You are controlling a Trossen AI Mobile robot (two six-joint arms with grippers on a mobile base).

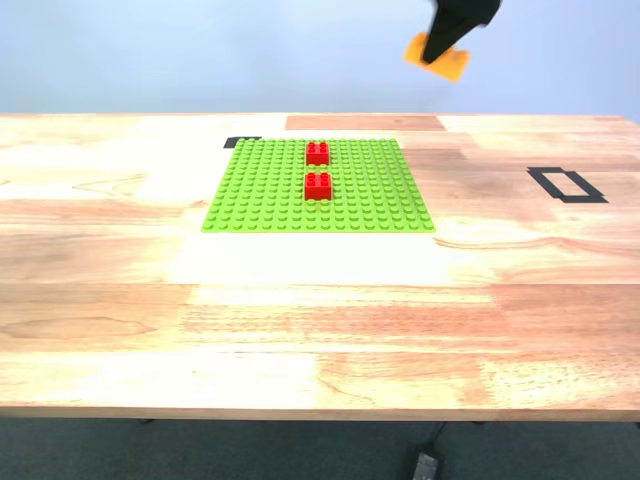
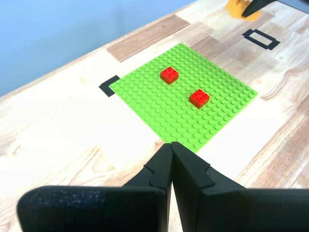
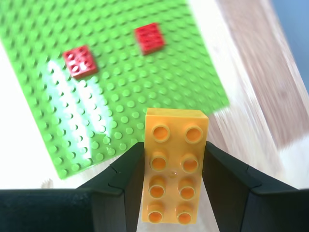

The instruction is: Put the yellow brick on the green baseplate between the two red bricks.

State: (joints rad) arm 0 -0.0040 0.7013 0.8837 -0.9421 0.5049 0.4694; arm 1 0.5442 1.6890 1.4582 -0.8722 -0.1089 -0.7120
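Observation:
The green baseplate (image 1: pixel 270 195) lies flat on the wooden table, towards the back. The two red bricks (image 1: pixel 318 153) (image 1: pixel 318 186) stand on it in one line with a gap of a few studs between them. My second gripper (image 3: pixel 173 145) is shut on the yellow brick (image 3: pixel 174 169), gripped by its long sides with studs facing the camera. In the exterior view that gripper (image 1: pixel 440 45) holds the brick (image 1: pixel 447 64) high in the air, to the right of the plate. My first gripper (image 2: pixel 170 145) is shut and empty, above the table near the plate (image 2: pixel 159 106).
A black tape rectangle (image 1: pixel 566 184) is marked on the table at the exterior view's right. A black tape corner (image 1: pixel 242 142) sits at the plate's back left corner. A cable with an adapter (image 1: pixel 425 462) lies on the floor below the table's front edge.

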